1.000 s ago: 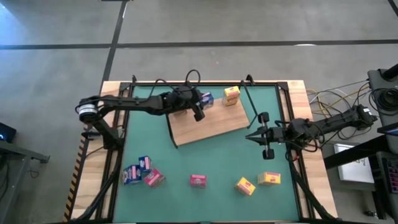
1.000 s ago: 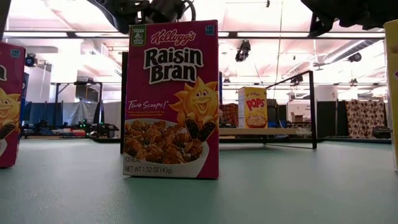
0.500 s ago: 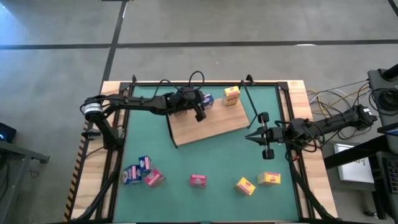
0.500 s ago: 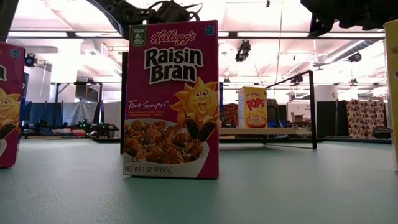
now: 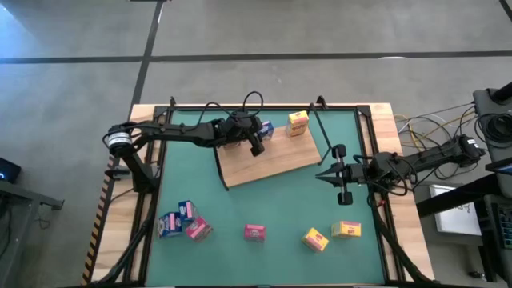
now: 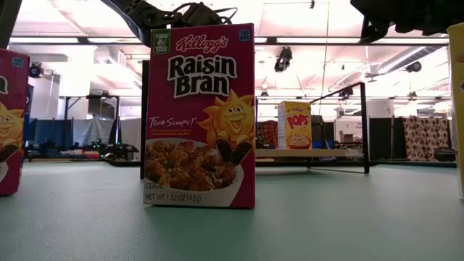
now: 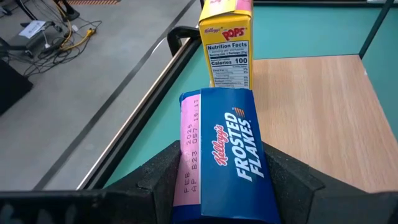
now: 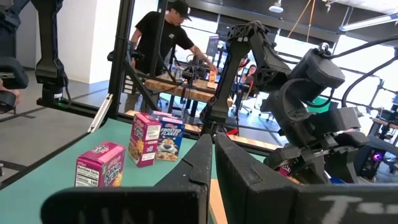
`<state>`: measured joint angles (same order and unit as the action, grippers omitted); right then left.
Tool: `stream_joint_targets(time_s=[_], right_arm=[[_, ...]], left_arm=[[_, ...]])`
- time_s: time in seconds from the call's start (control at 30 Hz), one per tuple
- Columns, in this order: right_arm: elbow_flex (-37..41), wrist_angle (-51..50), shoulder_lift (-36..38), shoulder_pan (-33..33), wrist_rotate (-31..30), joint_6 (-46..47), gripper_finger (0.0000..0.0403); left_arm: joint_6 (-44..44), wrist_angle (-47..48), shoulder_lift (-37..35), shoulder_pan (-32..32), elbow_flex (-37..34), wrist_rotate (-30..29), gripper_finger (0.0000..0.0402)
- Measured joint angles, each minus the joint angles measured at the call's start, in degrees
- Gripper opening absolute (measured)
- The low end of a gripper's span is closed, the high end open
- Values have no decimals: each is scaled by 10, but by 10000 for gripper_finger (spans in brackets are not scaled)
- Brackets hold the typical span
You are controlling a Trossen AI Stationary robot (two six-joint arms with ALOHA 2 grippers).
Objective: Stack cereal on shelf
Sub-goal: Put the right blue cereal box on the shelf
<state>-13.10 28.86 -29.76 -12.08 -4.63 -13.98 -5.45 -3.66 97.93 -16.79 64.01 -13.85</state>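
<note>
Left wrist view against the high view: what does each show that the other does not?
Only the left wrist view shows the label on the blue Frosted Flakes box held in the left tool, and the Pops print on the yellow box. Only the high view shows the right tool shut beside the shelf, and six boxes left on the mat. Both show the shelf's board and those two boxes.

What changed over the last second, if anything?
The left arm shifted slightly between the first two earlier frames, carrying the blue cereal box in the left gripper at the shelf; steady since. Right gripper stayed shut, loose boxes unmoved.
</note>
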Motion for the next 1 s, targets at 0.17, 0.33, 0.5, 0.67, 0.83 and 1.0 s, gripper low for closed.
stream_joint_targets(time_s=[0.17,0.33,0.5,0.67,0.83,1.0], right_arm=[[0,0,0,0,0,0,12],[0,0,0,0,0,0,12],[0,0,0,0,0,-1,12],[0,0,0,0,0,-1,12],[0,0,0,0,0,-1,12],[0,0,0,0,0,-1,12]], left_arm=[[0,0,0,-2,0,3,182],[2,-2,0,-5,0,4,202],[1,-3,0,-5,0,3,221],[0,-2,0,-5,0,3,232],[0,1,-4,-5,0,3,238],[1,10,-15,-5,0,-6,238]])
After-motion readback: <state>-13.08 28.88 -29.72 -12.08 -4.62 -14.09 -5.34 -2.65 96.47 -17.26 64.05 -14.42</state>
